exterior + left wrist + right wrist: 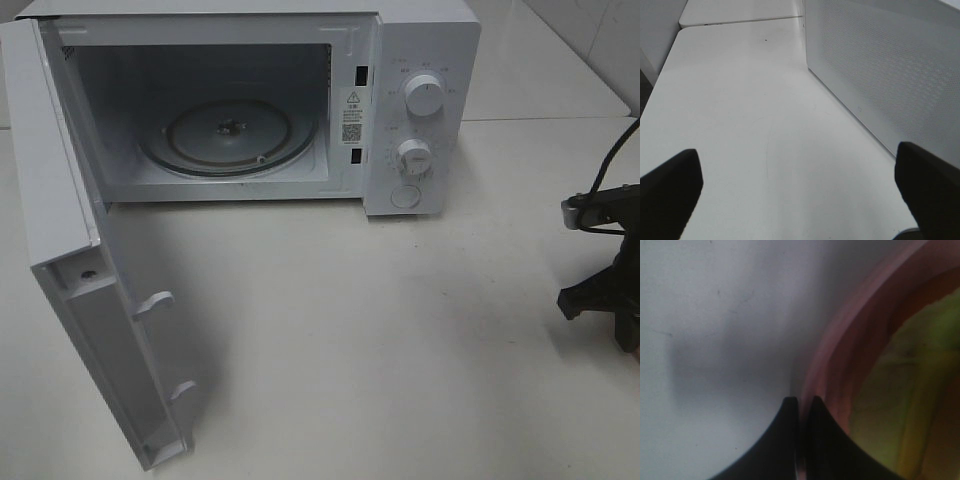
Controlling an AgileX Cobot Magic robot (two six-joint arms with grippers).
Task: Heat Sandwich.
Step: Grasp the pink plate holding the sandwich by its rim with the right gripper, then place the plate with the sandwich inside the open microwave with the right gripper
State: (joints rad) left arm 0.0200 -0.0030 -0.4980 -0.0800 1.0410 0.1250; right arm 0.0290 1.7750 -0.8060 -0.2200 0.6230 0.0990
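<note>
The sandwich [912, 390] appears only in the right wrist view, as blurred yellow-green and reddish layers lying on a round pink plate [840, 340]. My right gripper [801, 401] is shut on that plate's rim, which runs thinly between the two dark fingers. Part of the right arm [605, 275] shows at the right edge of the exterior high view, where plate and sandwich are out of frame. My left gripper [797, 152] is open over bare white table, nothing between its fingers, beside the microwave's perforated side wall [880, 75].
The white microwave [425, 60] stands at the back of the table, with two knobs on its right panel. Its door [70, 250] is swung wide open toward the front left. The glass turntable [230, 135] inside is bare.
</note>
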